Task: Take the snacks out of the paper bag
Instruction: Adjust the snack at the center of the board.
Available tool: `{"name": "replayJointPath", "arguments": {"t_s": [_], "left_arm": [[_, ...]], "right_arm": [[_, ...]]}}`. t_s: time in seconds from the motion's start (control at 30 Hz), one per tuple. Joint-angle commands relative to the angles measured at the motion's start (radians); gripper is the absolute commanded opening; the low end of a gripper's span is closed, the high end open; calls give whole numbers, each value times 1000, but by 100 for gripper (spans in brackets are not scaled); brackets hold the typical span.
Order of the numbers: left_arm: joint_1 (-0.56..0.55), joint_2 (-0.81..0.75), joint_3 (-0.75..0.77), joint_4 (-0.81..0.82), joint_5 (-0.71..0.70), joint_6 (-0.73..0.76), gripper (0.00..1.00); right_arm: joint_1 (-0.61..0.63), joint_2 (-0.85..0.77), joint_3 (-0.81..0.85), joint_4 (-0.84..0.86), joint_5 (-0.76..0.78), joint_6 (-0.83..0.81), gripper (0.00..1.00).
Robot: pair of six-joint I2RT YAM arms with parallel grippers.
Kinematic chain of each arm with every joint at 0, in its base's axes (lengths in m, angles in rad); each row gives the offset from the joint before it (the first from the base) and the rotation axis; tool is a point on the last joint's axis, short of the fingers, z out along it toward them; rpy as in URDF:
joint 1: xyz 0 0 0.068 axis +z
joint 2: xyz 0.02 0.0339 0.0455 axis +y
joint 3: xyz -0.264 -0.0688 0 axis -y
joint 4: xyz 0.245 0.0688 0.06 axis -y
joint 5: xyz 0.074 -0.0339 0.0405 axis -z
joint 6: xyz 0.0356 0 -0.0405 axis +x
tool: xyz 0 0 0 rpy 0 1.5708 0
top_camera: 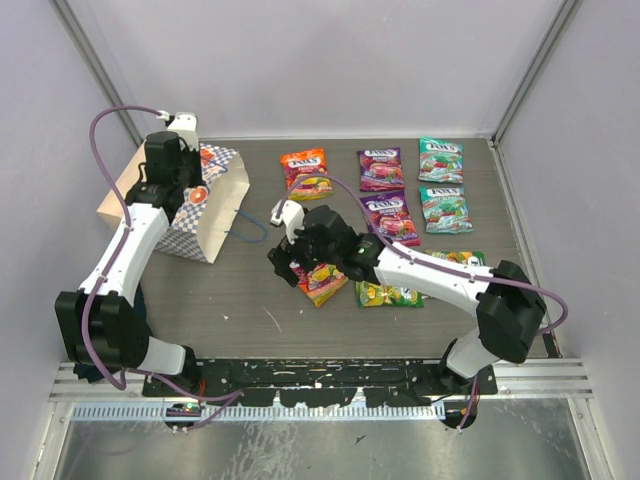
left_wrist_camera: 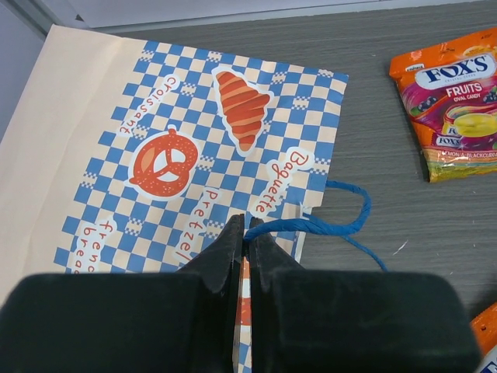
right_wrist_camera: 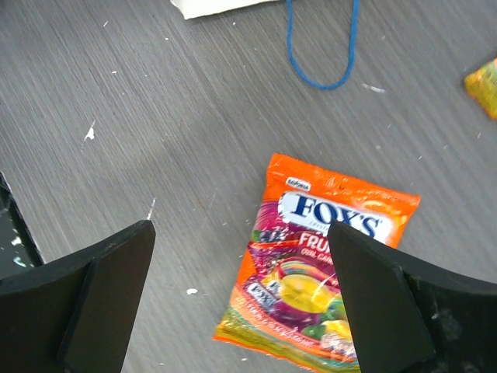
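The paper bag [top_camera: 205,215] lies on its side at the left, mouth towards the table's middle; its checker face shows in the left wrist view [left_wrist_camera: 178,155]. My left gripper [top_camera: 190,190] [left_wrist_camera: 247,233] is shut on the blue cord handle [left_wrist_camera: 342,221] at the bag's rim. My right gripper [top_camera: 297,262] [right_wrist_camera: 241,227] is open and empty, just above an orange-red snack packet [top_camera: 322,282] [right_wrist_camera: 326,272] lying flat. More packets lie on the table: orange [top_camera: 305,172] [left_wrist_camera: 458,101], purple [top_camera: 381,168], teal [top_camera: 440,160], purple [top_camera: 390,215], teal [top_camera: 444,208], yellow-green [top_camera: 390,295].
The bag's other blue cord loop [top_camera: 250,235] [right_wrist_camera: 322,54] lies on the table between the bag and my right gripper. One more packet [top_camera: 460,258] sits partly under my right arm. Grey walls close off the left, back and right.
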Motion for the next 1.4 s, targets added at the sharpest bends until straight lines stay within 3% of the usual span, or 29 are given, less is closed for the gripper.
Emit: {"name": "replayJointPath", "arguments": {"t_s": [0.0,0.27,0.47,0.67,0.77,1.0,1.1,1.37], "left_arm": [[5,-39,42,24,18,-11,3],[5,-42,38,26,17,-10,3],[5,-40,40,23,19,-11,3],[5,-43,41,21,22,-11,3],[5,-44,41,20,17,-9,3],[5,-46,41,19,15,-7,3],[5,-46,40,18,14,-7,3],[5,-36,45,18,19,-9,3]], "right_arm": [[-19,29,97,-47,-150,-249,100],[-25,75,96,-34,-181,-424,100],[-63,146,185,-112,-181,-442,99],[-76,312,309,-216,-35,-453,100],[-83,367,344,-198,144,-394,100],[-108,312,250,-109,306,-223,99],[-110,256,177,-94,304,-160,94],[-116,133,15,-26,216,-43,69]]}}
